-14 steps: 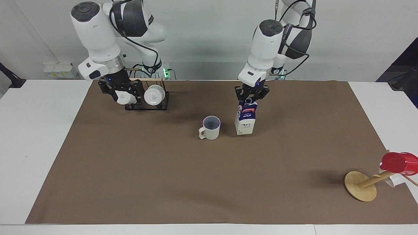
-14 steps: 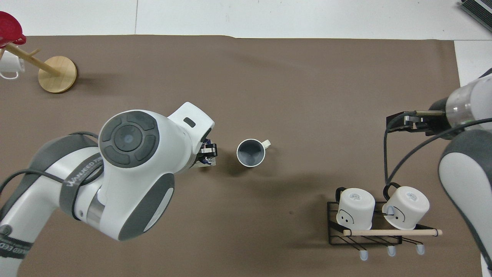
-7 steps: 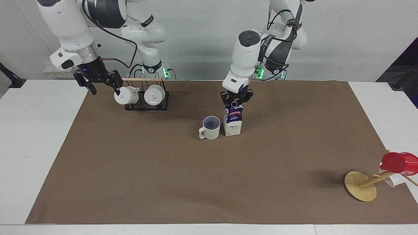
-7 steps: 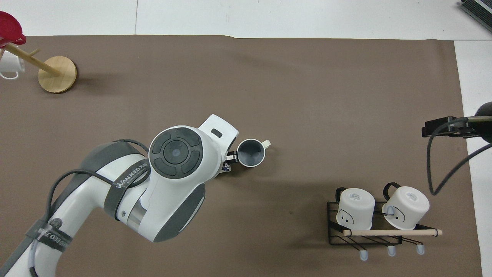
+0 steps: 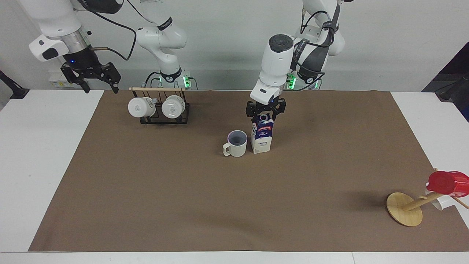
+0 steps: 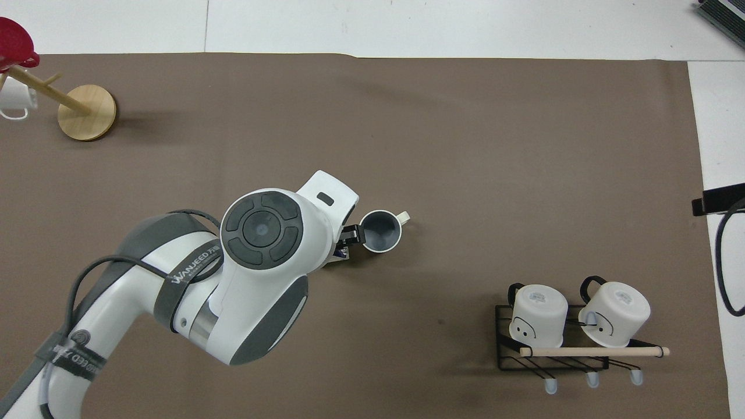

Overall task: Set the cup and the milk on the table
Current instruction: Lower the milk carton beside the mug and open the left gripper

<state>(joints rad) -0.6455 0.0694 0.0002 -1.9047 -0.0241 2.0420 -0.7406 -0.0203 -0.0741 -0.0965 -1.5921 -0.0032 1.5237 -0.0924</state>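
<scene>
Milk [image 5: 261,135] now stands upright on the brown mat of the table [image 5: 146,205], touching or just beside the cup [image 5: 236,143] at the cup's 3 o'clock in the facing view. A second ago I was carrying it in, clamped; now my left gripper [image 5: 265,112] has spread its fingers around the carton's gable — the milk is released. My right gripper [image 5: 96,75] has drawn away from the mug rack [image 5: 163,110], open and empty, waiting. Both items look placed — I only need to lift clear.

A large white table [image 5: 44,154] carries a wide brown mat [image 5: 183,205]; at frame centre stand a cream mug [image 5: 236,143] and blue-white milk carton [image 5: 261,137], a black wire rack [image 5: 165,116] upper left, a round wooden stand [image 5: 404,209] lower right.
</scene>
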